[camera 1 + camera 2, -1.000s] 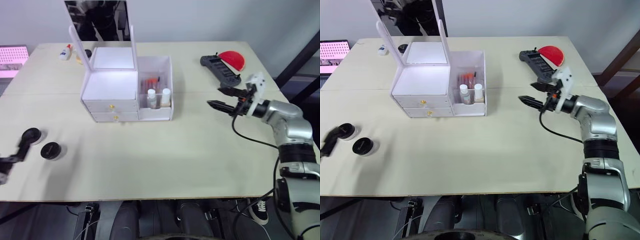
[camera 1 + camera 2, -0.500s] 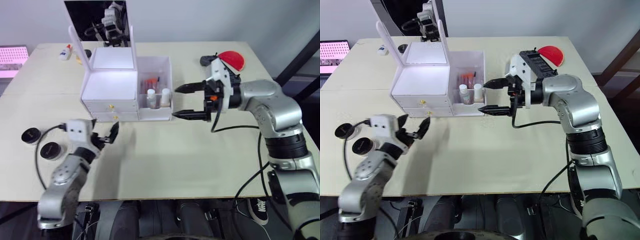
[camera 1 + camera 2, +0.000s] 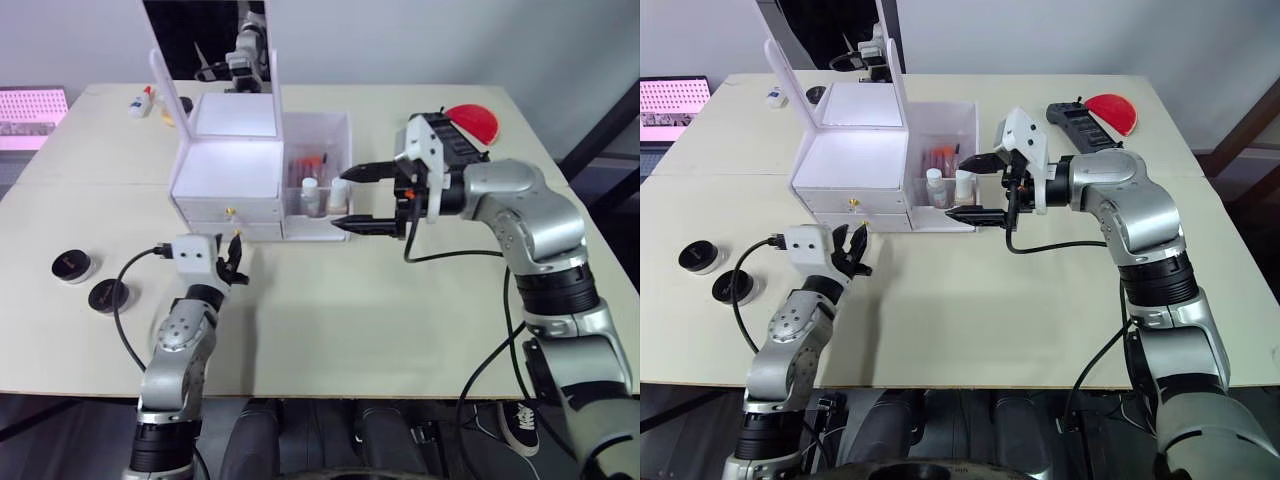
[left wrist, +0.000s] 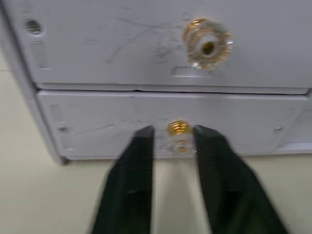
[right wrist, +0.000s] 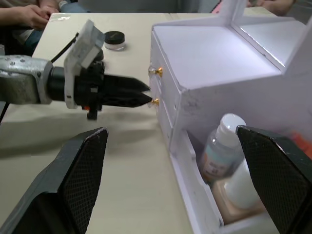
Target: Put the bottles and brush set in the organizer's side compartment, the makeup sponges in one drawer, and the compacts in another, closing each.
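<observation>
Organizer lower drawer being approached by left gripper

Organizer [image 3: 225, 185] is being observed near the middle of the table [image 3: 400, 320], lid raised, both drawers shut. Compared with half a second ago, the left gripper [image 4: 173, 146] is now being brought right up to the drawer fronts; before, it was being held short of them, higher above the table. In the left wrist view its two fingers are being held apart on either side of the lower drawer knob [image 4: 179, 129], not yet clamped on it. Whether the pads are touching the knob cannot be told. The upper drawer knob [image 4: 208, 45] is being left alone.

The right gripper [image 3: 350, 198] is being moved closer to the side compartment [image 3: 320, 185] than half a second ago, jaws spread wide, nothing being held. It is not steadying or bracing the organizer, and the drawer is not yet being pulled.

Meaning for the task: a drawer opening is judged to be starting; the compacts step is still being awaited.

Contents:
- Side compartment: two bottles [image 5: 222, 146] and red-tipped brushes [image 3: 307, 160] are already being held inside
- Drawers: closed, contents cannot be told
- Two compacts [image 3: 90, 282] are lying on the table, well apart from the organizer, on the robot's left
</observation>
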Motion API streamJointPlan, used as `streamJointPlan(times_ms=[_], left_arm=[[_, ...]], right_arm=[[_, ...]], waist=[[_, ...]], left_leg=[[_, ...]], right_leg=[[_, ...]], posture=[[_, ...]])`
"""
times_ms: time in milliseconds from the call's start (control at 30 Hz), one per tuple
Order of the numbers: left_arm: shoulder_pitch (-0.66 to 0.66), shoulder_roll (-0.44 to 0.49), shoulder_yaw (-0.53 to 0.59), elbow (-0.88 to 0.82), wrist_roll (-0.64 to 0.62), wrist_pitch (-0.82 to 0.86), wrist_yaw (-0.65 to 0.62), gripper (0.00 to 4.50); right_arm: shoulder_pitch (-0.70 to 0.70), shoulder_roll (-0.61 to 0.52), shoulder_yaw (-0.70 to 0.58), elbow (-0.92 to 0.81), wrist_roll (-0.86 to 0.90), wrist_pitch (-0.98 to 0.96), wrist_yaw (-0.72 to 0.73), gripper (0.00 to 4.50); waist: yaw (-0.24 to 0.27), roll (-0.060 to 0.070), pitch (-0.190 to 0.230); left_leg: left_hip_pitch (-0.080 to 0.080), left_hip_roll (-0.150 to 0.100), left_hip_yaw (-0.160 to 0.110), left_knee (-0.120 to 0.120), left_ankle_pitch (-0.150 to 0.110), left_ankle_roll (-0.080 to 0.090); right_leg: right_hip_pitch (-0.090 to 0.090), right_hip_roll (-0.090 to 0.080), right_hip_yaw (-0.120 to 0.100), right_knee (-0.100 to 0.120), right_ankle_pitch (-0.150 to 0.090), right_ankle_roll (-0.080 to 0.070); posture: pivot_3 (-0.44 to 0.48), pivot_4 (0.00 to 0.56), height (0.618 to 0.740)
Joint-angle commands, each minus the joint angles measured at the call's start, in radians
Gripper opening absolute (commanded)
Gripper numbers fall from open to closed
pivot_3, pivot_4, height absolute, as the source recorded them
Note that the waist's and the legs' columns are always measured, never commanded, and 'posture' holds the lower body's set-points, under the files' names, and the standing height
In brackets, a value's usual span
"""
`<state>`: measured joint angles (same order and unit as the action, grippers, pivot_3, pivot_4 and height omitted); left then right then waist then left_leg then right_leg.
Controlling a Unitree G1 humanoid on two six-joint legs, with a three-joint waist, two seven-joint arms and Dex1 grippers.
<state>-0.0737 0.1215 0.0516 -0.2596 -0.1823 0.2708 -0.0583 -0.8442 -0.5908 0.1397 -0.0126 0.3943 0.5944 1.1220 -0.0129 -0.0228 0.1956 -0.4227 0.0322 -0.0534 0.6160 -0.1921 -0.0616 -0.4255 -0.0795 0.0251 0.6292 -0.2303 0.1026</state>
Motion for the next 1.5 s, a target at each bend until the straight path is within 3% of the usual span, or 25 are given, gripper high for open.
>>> streamJointPlan(times_ms=[33, 333, 433, 533, 933, 1033, 1100, 1133, 1500], left_arm=[[-0.012, -0.008, 0.000, 0.025, 0.023, -0.031, 0.005, 0.07], [0.029, -0.031, 0.013, -0.001, 0.004, -0.052, -0.011, 0.07], [0.040, -0.037, 0.007, -0.014, 0.011, -0.051, -0.005, 0.95], [0.038, -0.043, -0.003, -0.009, 0.017, -0.050, -0.004, 2.43], [-0.036, -0.053, 0.002, 0.088, 0.043, -0.054, 0.005, 2.43], [-0.052, -0.055, -0.004, 0.107, 0.050, -0.081, -0.005, 1.61], [-0.051, -0.061, 0.000, 0.104, 0.048, -0.089, -0.003, 0.53], [-0.045, -0.063, 0.001, 0.098, 0.044, -0.093, -0.006, 0.29], [0.039, -0.066, -0.009, 0.021, 0.041, -0.112, -0.019, 0.31]], right_arm=[[-0.033, -0.009, -0.019, -0.023, 0.001, -0.002, -0.008, 4.50], [-0.039, -0.022, -0.014, -0.033, 0.000, 0.013, -0.011, 4.50], [-0.039, -0.023, -0.009, -0.033, -0.002, 0.016, -0.012, 4.50], [-0.040, -0.020, -0.005, -0.030, -0.006, 0.014, -0.016, 4.50], [-0.032, -0.012, -0.004, -0.046, -0.013, 0.012, -0.026, 4.50], [-0.032, -0.014, -0.005, -0.048, -0.014, 0.011, -0.028, 4.50], [-0.031, -0.015, -0.007, -0.050, -0.013, 0.013, -0.031, 4.50], [-0.030, -0.015, -0.007, -0.050, -0.014, 0.013, -0.032, 4.50], [-0.028, -0.014, 0.004, -0.036, -0.020, 0.003, -0.025, 4.50]], waist=[[0.000, 0.000, 0.000], [0.000, 0.000, 0.000], [0.000, 0.000, 0.000], [0.000, 0.000, 0.000], [0.000, 0.000, 0.000], [0.000, 0.000, 0.000], [0.000, 0.000, 0.000], [0.001, 0.000, 0.000], [-0.002, 0.000, 0.000]], left_leg=[[0.000, 0.000, 0.000, 0.000, 0.000, 0.000], [0.000, 0.000, 0.000, 0.000, 0.000, 0.000], [0.000, 0.000, 0.000, 0.000, 0.000, 0.000], [0.000, 0.000, 0.000, 0.000, 0.000, 0.000], [0.000, 0.000, 0.000, 0.000, 0.000, 0.000], [0.000, 0.000, 0.000, 0.000, 0.000, 0.000], [0.000, 0.000, -0.001, 0.000, 0.000, 0.000], [0.000, 0.000, -0.001, 0.000, 0.000, 0.000], [0.000, 0.000, -0.001, 0.000, 0.000, 0.000]], right_leg=[[0.000, 0.000, 0.000, 0.000, 0.000, 0.000], [0.000, 0.000, 0.000, 0.000, 0.000, 0.000], [0.000, 0.000, 0.000, 0.000, 0.000, 0.000], [0.000, 0.000, 0.000, 0.000, 0.000, 0.000], [0.000, 0.000, 0.000, 0.000, 0.000, 0.000], [0.000, 0.000, 0.000, 0.000, 0.000, 0.000], [0.000, 0.000, 0.000, 0.000, 0.000, 0.000], [0.000, 0.000, -0.001, 0.000, 0.000, 0.000], [0.000, 0.000, -0.001, 0.000, 0.000, 0.000]], posture=[[0.000, 0.150, 0.740], [0.000, 0.150, 0.740], [0.000, 0.150, 0.740], [0.000, 0.150, 0.740], [0.000, 0.150, 0.740], [0.000, 0.150, 0.740], [0.000, 0.150, 0.740], [0.000, 0.150, 0.740], [0.000, 0.150, 0.740]])
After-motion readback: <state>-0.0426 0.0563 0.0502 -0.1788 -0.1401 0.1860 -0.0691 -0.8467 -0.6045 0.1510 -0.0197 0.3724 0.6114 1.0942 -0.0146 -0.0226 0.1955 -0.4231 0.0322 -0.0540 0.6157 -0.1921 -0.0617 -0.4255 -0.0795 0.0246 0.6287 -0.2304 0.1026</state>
